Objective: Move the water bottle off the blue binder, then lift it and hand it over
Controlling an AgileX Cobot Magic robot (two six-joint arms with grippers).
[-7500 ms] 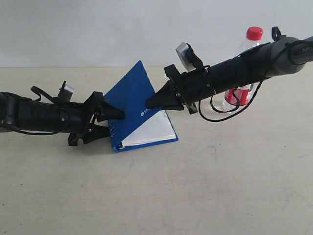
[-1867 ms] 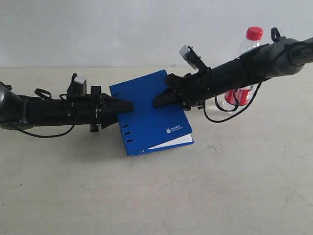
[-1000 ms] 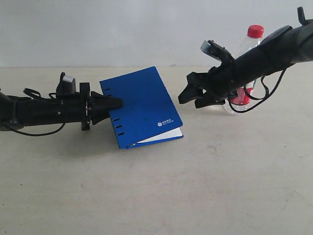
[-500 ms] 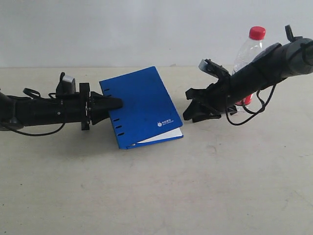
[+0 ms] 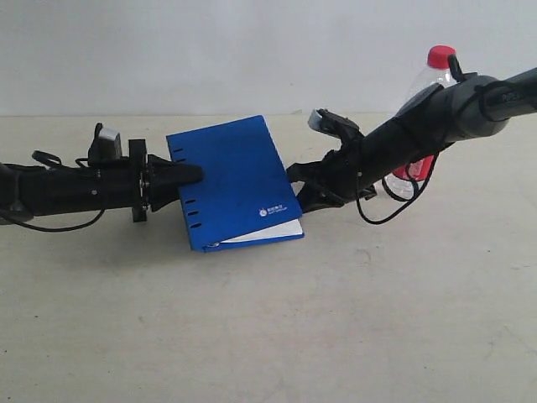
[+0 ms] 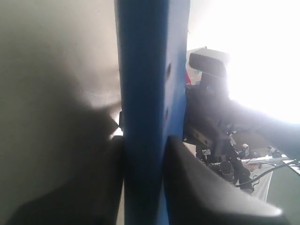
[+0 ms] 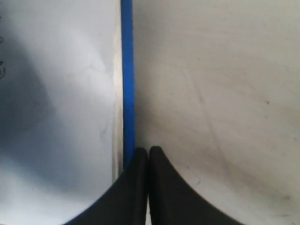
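The blue binder (image 5: 235,180) hangs tilted, with my left gripper (image 5: 189,175) shut on its spine edge. In the left wrist view the blue cover (image 6: 143,84) runs between the two dark fingers (image 6: 197,187) of the left gripper (image 6: 143,154). My right gripper (image 5: 295,189) is shut with nothing in it, its tips at the binder's right edge. The right wrist view shows the right gripper (image 7: 148,151) pressed together beside the blue cover edge (image 7: 127,84) and white pages (image 7: 56,93). The water bottle (image 5: 419,168) stands upright behind the right arm, its red cap (image 5: 439,57) showing.
A beige tabletop (image 5: 336,319) stretches in front of both arms, with a pale wall behind. The right arm (image 5: 436,113) and its looping black cable (image 5: 382,214) cross in front of the bottle. Bare table (image 7: 215,93) lies beside the right fingertips.
The right gripper has swung from beside the bottle down and left to the binder's right edge. The binder and left gripper have shifted slightly left. The bottle stays put.
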